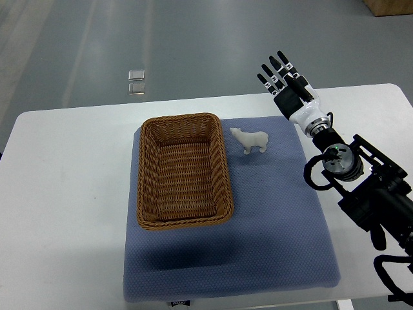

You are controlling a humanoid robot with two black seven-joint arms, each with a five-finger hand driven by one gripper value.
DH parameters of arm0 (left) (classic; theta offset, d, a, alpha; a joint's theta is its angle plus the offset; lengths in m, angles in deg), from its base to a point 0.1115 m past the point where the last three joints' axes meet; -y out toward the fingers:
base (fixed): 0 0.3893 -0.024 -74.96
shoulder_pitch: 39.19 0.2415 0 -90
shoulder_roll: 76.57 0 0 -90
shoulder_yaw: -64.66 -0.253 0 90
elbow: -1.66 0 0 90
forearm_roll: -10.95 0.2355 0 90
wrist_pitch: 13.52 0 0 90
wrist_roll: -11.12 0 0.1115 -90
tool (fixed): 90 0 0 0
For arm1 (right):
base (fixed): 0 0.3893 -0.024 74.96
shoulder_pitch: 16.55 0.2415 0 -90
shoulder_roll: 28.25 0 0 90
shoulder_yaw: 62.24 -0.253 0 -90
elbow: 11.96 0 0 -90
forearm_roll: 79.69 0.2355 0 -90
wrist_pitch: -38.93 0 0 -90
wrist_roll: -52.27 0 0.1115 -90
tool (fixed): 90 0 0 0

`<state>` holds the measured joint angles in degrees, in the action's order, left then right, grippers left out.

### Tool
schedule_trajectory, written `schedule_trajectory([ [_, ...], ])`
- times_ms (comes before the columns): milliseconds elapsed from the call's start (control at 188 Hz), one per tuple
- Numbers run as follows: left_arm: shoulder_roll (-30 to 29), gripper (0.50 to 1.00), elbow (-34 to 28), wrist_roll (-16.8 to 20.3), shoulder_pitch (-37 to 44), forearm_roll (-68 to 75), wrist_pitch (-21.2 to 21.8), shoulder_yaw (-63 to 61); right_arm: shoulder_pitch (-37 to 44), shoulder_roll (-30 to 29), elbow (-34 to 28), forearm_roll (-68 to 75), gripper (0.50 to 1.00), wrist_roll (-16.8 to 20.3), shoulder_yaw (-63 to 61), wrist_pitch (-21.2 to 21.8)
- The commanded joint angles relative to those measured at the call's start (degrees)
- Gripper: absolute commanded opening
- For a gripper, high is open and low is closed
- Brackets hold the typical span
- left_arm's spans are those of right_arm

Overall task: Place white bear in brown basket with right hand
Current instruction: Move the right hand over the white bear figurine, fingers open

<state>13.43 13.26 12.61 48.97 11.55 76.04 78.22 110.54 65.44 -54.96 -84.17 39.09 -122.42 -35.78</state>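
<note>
Right hand (pixel 282 81) raised over the far edge of the white counter (pixel 71 194), fingers spread, grasping nothing. One white bear (pixel 250 140), small, standing on the blue mat (pixel 277 226), nearer and left of the hand, just beside one empty brown basket (pixel 184 170).

A white bench (pixel 71 194) fills the lower frame, a blue mat (pixel 277 226) on it. Above, grey floor (pixel 193 39) with pale streaks, a small clear object (pixel 136 82), and a brown box (pixel 389 6) upper right.
</note>
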Motion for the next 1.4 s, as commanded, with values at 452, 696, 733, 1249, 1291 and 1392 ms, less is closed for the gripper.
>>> schedule_trajectory([
  [452, 0.0, 1.0, 0.08, 0.01, -0.01, 0.01, -0.09, -0.37, 2.1, 4.13, 0.2, -9.66, 0.926, 0.35, 3.84, 0.09],
  [696, 0.0, 1.0, 0.08, -0.08, -0.01, 0.02, -0.61, -0.73, 11.33, 9.66, 0.11, -30.48, 0.928, 3.43, 16.14, 0.0],
  [733, 0.0, 1.0, 0.08, -0.08, -0.01, 0.1, -0.7, -0.73, 13.44, 10.54, 0.2, -35.07, 0.928, 3.69, 18.96, -0.44],
  [1249, 0.0, 1.0, 0.7, -0.26, -0.01, 0.1, -0.88, -0.9, 32.87, 14.15, -0.51, -54.93, 0.928, 20.92, 46.65, 6.42],
  [1291, 0.0, 1.0, 0.7, -0.26, -0.01, 0.1, -0.88, -0.81, 32.69, 13.88, -0.51, -54.93, 0.928, 21.45, 46.82, 6.33],
  [1392, 0.0, 1.0, 0.79, -0.26, -0.01, 0.1, -0.88, -0.73, 30.94, 13.36, -0.51, -54.93, 0.928, 21.53, 46.56, 5.71],
])
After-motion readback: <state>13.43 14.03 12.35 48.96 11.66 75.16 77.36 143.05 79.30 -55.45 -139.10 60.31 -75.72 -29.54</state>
